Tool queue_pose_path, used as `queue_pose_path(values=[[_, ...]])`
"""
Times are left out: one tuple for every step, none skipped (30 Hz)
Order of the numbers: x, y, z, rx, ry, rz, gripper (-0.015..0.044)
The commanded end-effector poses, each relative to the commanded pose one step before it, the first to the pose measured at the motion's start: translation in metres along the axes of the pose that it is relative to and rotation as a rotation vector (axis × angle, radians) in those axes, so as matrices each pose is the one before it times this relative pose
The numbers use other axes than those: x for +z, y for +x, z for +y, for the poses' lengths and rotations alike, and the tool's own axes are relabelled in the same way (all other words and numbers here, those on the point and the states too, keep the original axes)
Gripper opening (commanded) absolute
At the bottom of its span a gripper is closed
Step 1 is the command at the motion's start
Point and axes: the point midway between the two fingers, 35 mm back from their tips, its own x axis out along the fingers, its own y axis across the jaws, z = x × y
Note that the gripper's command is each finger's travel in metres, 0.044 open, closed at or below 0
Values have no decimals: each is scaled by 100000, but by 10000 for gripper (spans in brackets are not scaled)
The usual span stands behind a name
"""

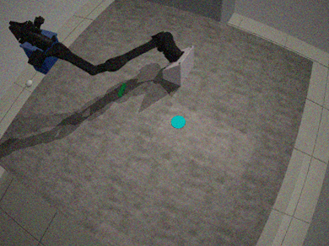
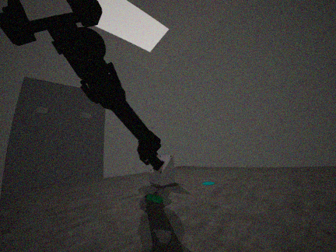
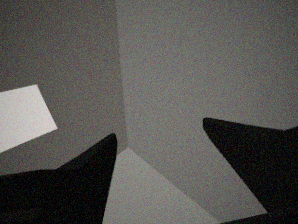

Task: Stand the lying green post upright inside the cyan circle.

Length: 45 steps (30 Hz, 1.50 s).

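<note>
Post (image 1: pixel 121 89) lying on mat (image 1: pixel 155 184), well apart from circle (image 1: pixel 178 121).

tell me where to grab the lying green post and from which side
Grip the green post around its middle, coming down from above with the open gripper turned so its fingers straddle the short width. It lies flat on the mat, long axis running slightly diagonal in the top view, with nothing touching it.

The post (image 1: pixel 121 89) is green, the circle (image 1: pixel 178 121) flat cyan. The arm (image 1: pixel 113 62) is black, the box by the mat's edge blue, and the gripper (image 1: pixel 177 69) pale grey (its fingers show as black shapes in the wrist view). The mat (image 1: pixel 189 178) is mottled grey-brown, bordered by lighter tiles (image 1: pixel 316 125). A small ball (image 1: pixel 29 83) looks white, though the picture is grainy
</note>
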Motion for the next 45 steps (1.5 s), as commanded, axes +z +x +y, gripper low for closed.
queue_pose_path(values=[[94, 21, -27, 11, 49, -188, 374], [283, 62, -79, 36, 146, -563, 347], [472, 103, -127, 70, 241, -937, 321], [661, 145, -169, 118, 335, -1309, 295], [850, 187, -201, 186, 427, -1678, 269], [1038, 230, -222, 279, 515, -2040, 242], [1134, 255, -212, 371, 555, -2217, 233], [1107, 254, -177, 429, 536, -2154, 233], [944, 222, -127, 418, 454, -1829, 233], [754, 182, -85, 369, 360, -1455, 233], [565, 139, -55, 297, 269, -1088, 233], [378, 84, -66, 256, 82, -729, 233], [442, 84, -120, 381, -44, -853, 233], [586, 111, -149, 529, -62, -1122, 233], [729, 140, -169, 696, -83, -1380, 233], [849, 165, -175, 865, -103, -1586, 233], [860, 170, -154, 936, -112, -1583, 233], [855, 173, -129, 991, -118, -1550, 233], [850, 176, -104, 1046, -123, -1515, 233], [844, 179, -80, 1099, -128, -1479, 233], [837, 181, -56, 1151, -132, -1442, 233], [830, 184, -32, 1203, -135, -1404, 233], [822, 187, -9, 1253, -138, -1364, 233], [813, 190, 14, 1303, -140, -1323, 233], [804, 193, 37, 1351, -142, -1281, 233], [795, 195, 60, 1398, -142, -1238, 233], [785, 198, 82, 1444, -142, -1193, 233], [774, 201, 103, 1489, -142, -1148, 233], [763, 204, 125, 1532, -141, -1102, 233], [751, 207, 146, 1574, -139, -1055, 233], [739, 210, 166, 1615, -136, -1006, 233], [727, 212, 186, 1655, -133, -957, 233], [714, 215, 206, 1694, -130, -908, 233], [700, 218, 225, 1731, -125, -857, 233], [686, 221, 244, 1766, -120, -806, 233], [672, 224, 263, 1801, -115, -753, 233], [657, 227, 280, 1834, -109, -701, 233], [642, 230, 298, 1865, -102, -647, 233], [627, 233, 315, 1895, -95, -594, 233], [611, 236, 331, 1924, -87, -539, 233], [595, 239, 347, 1951, -79, -484, 233], [579, 242, 362, 1977, -70, -429, 233], [562, 244, 377, 2002, -61, -374, 233], [545, 247, 392, 2025, -51, -318, 233], [528, 250, 405, 2046, -40, -262, 233]])
